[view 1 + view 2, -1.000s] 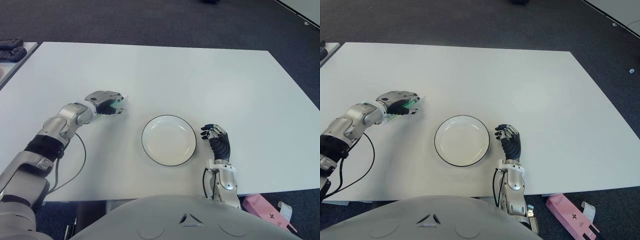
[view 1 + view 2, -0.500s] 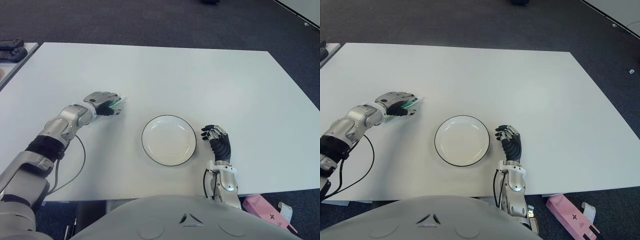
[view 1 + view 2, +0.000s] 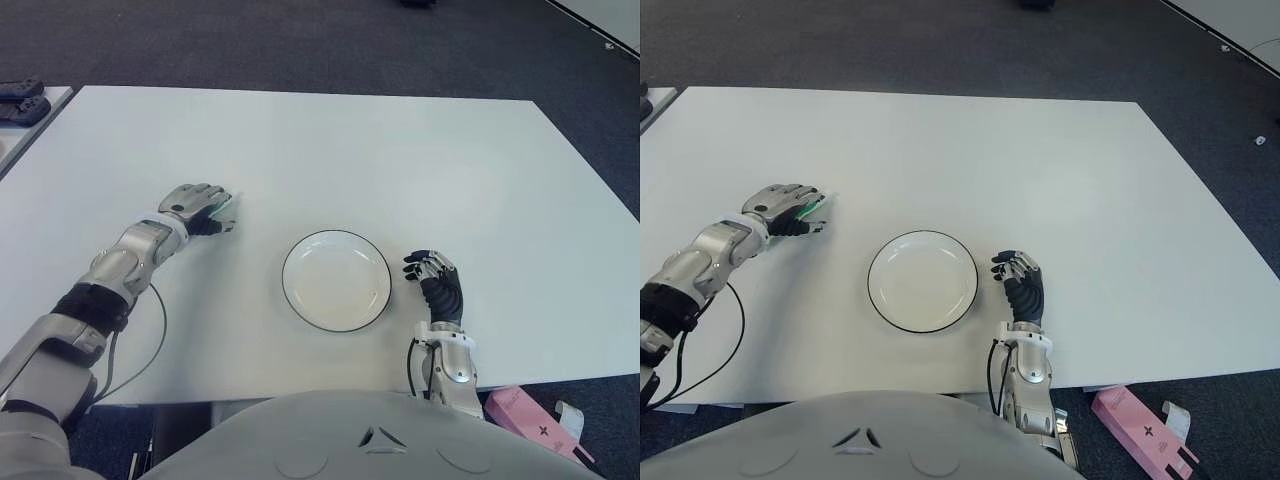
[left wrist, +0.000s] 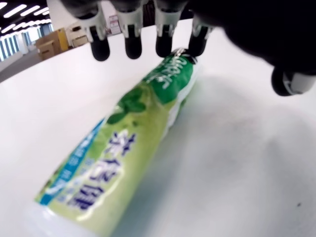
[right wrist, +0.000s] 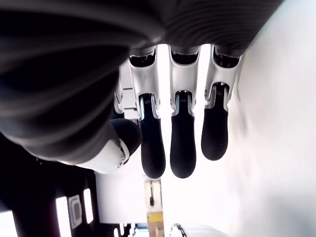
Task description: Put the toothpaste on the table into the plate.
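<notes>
Toothpaste, a soft green-and-white plastic tube (image 4: pixel 133 148) printed with blue Chinese characters too blurred to read, lies flat on the broad white table (image 3: pixel 400 160), well to the left of the round white plate with a thin black rim (image 3: pixel 336 281). The robot's metallic left hand (image 3: pixel 198 207) hovers over the tube, fingers (image 4: pixel 132 34) spread above its far end and gripping nothing. A second ago this hand sat nearer the plate; it has since drifted away leftward. The right hand (image 3: pixel 437 285), fingers loosely curled and empty, remains just right of the plate
</notes>
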{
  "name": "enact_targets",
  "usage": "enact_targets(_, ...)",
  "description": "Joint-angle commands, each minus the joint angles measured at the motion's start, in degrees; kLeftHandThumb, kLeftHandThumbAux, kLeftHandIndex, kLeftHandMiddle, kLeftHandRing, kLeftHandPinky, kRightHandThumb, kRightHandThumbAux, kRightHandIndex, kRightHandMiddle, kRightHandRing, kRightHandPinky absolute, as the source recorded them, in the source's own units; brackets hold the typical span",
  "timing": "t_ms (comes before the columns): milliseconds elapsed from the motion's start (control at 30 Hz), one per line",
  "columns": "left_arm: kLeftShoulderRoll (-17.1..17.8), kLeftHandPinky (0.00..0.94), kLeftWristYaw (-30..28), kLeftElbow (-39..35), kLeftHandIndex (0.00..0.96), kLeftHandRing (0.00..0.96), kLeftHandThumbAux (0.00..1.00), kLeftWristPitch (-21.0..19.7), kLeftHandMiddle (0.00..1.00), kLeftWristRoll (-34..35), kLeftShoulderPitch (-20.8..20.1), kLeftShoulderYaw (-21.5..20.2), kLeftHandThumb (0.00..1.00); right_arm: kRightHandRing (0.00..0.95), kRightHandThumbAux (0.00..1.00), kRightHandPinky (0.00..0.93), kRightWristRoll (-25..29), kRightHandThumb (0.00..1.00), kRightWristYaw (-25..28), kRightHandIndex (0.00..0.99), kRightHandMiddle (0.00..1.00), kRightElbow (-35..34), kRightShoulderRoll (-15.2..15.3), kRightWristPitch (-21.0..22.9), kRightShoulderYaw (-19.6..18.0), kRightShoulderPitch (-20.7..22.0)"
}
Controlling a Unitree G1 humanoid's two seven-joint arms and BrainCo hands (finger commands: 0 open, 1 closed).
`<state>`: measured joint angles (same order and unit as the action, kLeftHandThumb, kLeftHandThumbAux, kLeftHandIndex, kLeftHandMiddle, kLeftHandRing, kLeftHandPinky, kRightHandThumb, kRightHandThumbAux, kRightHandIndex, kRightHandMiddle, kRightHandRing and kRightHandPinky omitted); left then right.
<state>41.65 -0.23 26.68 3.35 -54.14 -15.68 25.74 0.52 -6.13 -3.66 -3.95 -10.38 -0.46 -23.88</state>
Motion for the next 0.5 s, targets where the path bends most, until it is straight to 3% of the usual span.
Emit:
enact_targets(33,-1.3,0.0,8.9,1.8,0.0,0.0,0.138,-1.1,0.0,-0.6,3.1,-0.9,0.367,0.515,0.728,0.512,-0.1,0.712,0.1,0.429,0.498,0.6,-0.2,1.4,-0.1,-0.6)
enact_targets(200,-2.6,0.0,17.9,2.5,0.0,0.0,0.14,-3.1,0.0,0.3,4.4,-3.2,0.37,0.515,0.728,0.514,0.1,0.712,0.4,0.43,0.5,0.5,-0.1,1.7,0.0,-0.5)
enact_targets(500,-5.3,0.006,23.6,-0.2,0.0,0.0,0.137,-7.9,0.0,3.1,7.0,-7.6,0.411,0.519,0.728,0.518,0.2,0.712,0.4,0.43,0.502,0.6,-0.3,2.0,-0.1,-0.3)
